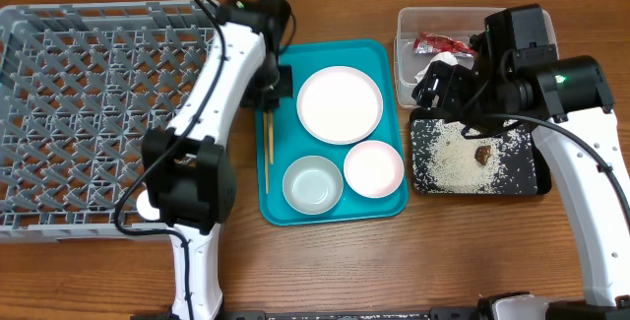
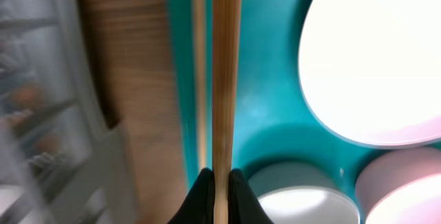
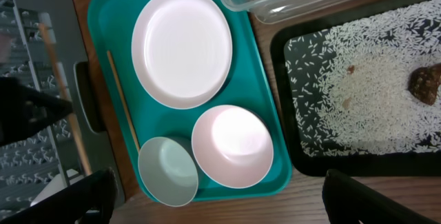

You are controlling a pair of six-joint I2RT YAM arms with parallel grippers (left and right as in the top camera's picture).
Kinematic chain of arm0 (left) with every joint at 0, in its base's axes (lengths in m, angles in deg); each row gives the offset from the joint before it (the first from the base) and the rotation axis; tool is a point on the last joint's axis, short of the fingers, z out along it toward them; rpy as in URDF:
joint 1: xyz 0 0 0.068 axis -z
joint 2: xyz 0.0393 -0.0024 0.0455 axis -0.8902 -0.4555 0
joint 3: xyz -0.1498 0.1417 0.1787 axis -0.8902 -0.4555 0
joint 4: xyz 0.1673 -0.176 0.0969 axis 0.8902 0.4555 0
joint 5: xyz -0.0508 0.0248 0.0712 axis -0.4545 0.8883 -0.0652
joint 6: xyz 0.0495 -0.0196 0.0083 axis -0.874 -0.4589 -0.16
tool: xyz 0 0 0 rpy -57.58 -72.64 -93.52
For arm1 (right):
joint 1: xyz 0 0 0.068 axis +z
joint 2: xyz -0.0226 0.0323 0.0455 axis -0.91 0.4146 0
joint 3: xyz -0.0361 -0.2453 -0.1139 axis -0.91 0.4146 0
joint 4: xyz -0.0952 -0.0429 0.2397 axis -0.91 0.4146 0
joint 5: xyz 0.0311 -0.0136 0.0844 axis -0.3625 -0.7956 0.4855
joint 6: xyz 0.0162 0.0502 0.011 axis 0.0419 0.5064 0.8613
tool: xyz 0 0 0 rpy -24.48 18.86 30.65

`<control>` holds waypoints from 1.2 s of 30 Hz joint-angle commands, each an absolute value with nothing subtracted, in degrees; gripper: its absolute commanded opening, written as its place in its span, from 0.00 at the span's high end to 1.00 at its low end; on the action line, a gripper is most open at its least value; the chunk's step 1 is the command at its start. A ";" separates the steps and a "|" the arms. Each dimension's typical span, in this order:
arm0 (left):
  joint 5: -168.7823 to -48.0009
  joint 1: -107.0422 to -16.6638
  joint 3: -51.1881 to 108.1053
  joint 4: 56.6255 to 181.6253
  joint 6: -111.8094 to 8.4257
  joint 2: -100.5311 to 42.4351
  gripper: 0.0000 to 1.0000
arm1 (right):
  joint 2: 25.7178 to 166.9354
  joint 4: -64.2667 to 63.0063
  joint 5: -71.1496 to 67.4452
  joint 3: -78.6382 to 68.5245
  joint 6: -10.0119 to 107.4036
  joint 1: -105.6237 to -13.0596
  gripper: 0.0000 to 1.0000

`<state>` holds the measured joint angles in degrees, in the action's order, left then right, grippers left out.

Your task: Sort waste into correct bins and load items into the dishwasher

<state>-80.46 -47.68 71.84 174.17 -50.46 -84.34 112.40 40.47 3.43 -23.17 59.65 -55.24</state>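
My left gripper (image 2: 220, 182) is shut on a wooden chopstick (image 2: 226, 72) and holds it above the left edge of the teal tray (image 1: 386, 54); it also shows in the right wrist view (image 3: 65, 93). The second chopstick (image 1: 266, 158) lies along the tray's left side. On the tray sit the white plate (image 1: 340, 103), the white bowl (image 1: 373, 168) and the grey bowl (image 1: 312, 183). My right gripper (image 3: 220, 210) is open and empty, hovering at the black tray's (image 1: 536, 184) far-left corner. That tray holds rice grains (image 1: 453, 158) and the brown lump (image 1: 483, 151).
The grey dish rack (image 1: 89, 113) fills the left side. The clear tub (image 1: 409, 25) at the back right holds the red wrapper (image 1: 443, 43) and a white wad (image 1: 440, 61). A small white round thing (image 1: 147, 205) shows partly behind my left arm, in the rack.
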 commanded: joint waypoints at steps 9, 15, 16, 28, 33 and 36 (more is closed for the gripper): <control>-69.57 -54.39 81.40 181.76 -53.95 -80.62 0.96 | 112.34 40.71 3.69 -24.08 58.40 -55.24 0.03; -70.43 -58.83 76.08 179.24 -55.42 -80.86 0.96 | 112.34 40.67 3.69 -24.08 58.40 -55.24 0.03; -71.30 -59.22 74.62 177.67 -56.88 -80.86 0.96 | 112.34 40.67 3.71 -24.08 58.40 -55.24 0.03; -70.75 -60.29 64.87 167.16 -63.70 -80.86 0.96 | 112.34 40.69 3.71 -24.08 58.42 -55.24 0.03; -68.87 -60.71 64.87 168.07 -63.70 -80.86 0.96 | 112.34 40.71 3.71 -24.08 58.40 -55.24 0.03; -68.15 -61.71 64.87 168.66 -63.70 -80.86 0.96 | 112.34 40.73 3.71 -24.08 58.40 -55.24 0.03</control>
<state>-70.23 -60.31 65.18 168.40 -62.70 -81.80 112.40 40.80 3.43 -23.17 58.73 -55.24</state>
